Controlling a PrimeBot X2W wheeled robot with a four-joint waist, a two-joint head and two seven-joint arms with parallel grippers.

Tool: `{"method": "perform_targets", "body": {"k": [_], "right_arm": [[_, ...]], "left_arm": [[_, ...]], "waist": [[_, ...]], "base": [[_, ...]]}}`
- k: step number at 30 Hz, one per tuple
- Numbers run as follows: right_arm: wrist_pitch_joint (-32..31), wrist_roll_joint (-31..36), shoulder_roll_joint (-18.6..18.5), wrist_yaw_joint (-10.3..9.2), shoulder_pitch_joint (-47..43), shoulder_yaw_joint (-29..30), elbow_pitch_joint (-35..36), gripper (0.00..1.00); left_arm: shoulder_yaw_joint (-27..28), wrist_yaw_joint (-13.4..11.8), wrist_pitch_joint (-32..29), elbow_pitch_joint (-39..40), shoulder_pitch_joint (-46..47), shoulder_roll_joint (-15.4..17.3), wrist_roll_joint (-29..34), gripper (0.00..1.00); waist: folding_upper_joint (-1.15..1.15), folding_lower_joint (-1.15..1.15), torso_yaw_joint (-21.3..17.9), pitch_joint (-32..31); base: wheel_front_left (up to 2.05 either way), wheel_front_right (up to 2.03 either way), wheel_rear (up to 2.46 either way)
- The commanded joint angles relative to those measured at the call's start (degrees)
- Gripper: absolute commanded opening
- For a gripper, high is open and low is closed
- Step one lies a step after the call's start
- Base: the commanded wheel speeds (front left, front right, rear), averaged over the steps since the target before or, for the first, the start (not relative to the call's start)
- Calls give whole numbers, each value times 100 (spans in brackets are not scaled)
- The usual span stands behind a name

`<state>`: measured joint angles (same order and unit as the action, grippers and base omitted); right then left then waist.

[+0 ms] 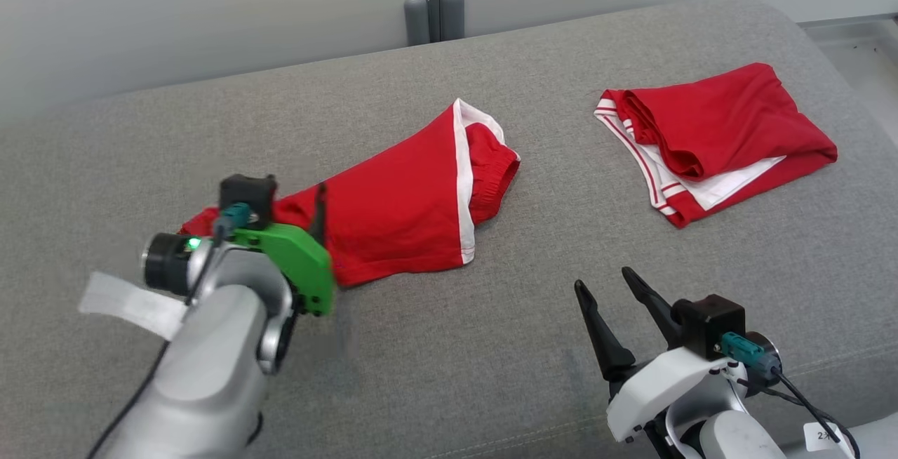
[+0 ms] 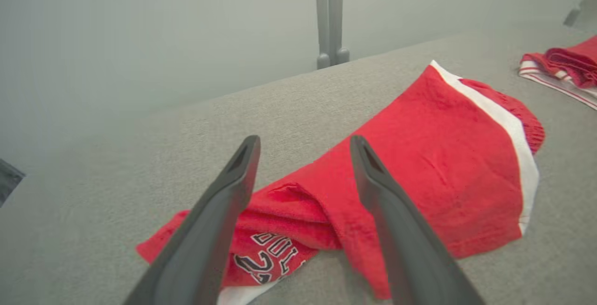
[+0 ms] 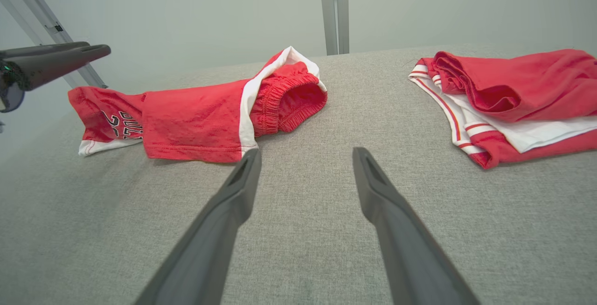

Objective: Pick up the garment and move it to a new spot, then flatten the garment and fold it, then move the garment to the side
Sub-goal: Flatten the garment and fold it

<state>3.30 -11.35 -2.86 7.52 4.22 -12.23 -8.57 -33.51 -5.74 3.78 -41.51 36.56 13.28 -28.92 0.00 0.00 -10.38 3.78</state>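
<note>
A grey fabric-covered worktop (image 1: pixel 491 375) fills most of the head view. Left of centre lies the garment (image 1: pixel 400 213), red shorts with a white side stripe (image 1: pixel 463 185). It rests on the worktop, gripped by nothing. Its left end is bunched, so it probably needs flattening before any fold. At the far right lies a second red garment (image 1: pixel 722 136), folded and well apart, seemingly set aside. The left gripper (image 2: pixel 304 142) hovers over the bunched end with its fingers spread wide and nothing between them, placed as if to pinch the cloth. The right gripper (image 1: pixel 602 278) waits over bare worktop, equally wide and empty. Printed lettering (image 2: pixel 268 253) shows on the crumpled corner.
</note>
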Motion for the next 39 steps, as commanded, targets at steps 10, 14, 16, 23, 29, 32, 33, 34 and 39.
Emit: {"method": "perform_targets", "body": {"k": [10,14,16,23,29,32,33,34,39], "right_arm": [[39,14,-7,-7,79,57,71,100],[71,-5,-8,-7,141,55,68,100],[85,-6,-7,-7,173,60,67,100],[127,12,-7,-7,274,91,87,100],[171,-21,-6,-7,338,98,96,100],[204,-38,-6,-7,342,112,83,100],[215,-44,-6,-7,354,114,76,100],[236,-48,-6,-7,367,114,66,100],[286,-68,-6,-7,408,127,41,100]], "left_arm": [[-699,214,-830,571,-468,-821,-172,100],[-831,97,-887,491,-361,-932,-144,100],[-884,88,-912,403,-300,-957,-145,100],[-973,38,-833,67,-63,-1008,-278,100],[-989,-128,-924,-239,130,-1024,-412,100],[-1054,-132,-960,-300,208,-1030,-548,100],[-1082,-136,-968,-310,232,-1030,-583,100],[-1119,-146,-970,-325,255,-1030,-616,100],[-1320,-173,-1045,-446,372,-1029,-756,73]], "waist": [[0,0,-95,205],[0,0,-216,355],[0,0,-282,432],[0,0,-523,728],[0,0,-684,902],[0,0,-748,989],[0,0,-765,1016],[0,0,-778,1038],[0,0,-799,1115]], "base": [[0,0,0],[0,0,0],[0,0,0],[0,0,0],[0,0,0],[0,0,0],[0,0,0],[0,0,0],[0,0,0]]}}
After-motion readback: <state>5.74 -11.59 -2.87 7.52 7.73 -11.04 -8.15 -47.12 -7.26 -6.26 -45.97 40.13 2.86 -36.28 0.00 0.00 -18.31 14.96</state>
